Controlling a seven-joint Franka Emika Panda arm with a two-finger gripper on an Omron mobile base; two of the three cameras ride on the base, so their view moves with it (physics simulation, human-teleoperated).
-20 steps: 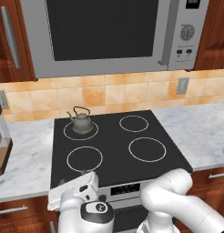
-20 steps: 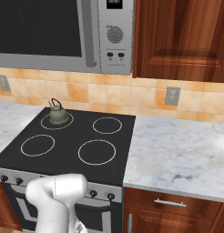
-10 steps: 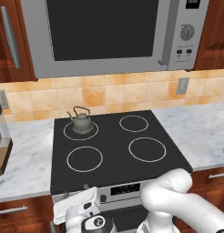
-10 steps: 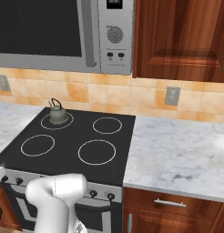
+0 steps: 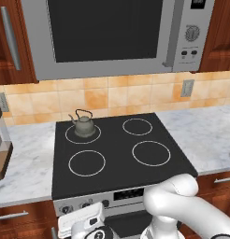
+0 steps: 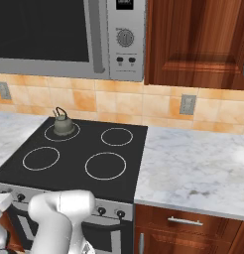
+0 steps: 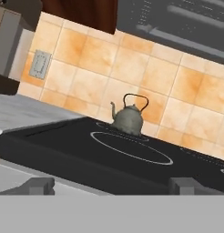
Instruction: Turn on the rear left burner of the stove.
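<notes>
From the left base view, the end effector [image 5: 82, 223] sits low in front of the stove [image 5: 119, 154], at the left end of its silver front panel, just below the small black knobs [image 5: 85, 205]. Up and beyond it lies the rear left burner [image 5: 82, 134], dark inside, with a grey kettle [image 5: 83, 124] standing on it. A microwave [image 5: 112, 35] hangs above the cooktop.

From the right base view, the white arm [image 6: 62, 213] rises in front of the stove [image 6: 79, 156]; the rear left burner [image 6: 61, 133] is at the far left corner of the glass, the kettle [image 6: 62, 124] on top.

In the hand view, the two dark fingertips [image 7: 37, 185] stand well apart — the end effector [image 7: 114, 186] is wide open and holds nothing. Straight ahead over the stove's front edge [image 7: 86, 168] is the front left ring [image 7: 131, 147], and behind it the kettle [image 7: 128, 119] against the tiled backsplash [image 7: 132, 77]. A marble worktop [image 7: 27, 113] lies off to the left.
</notes>
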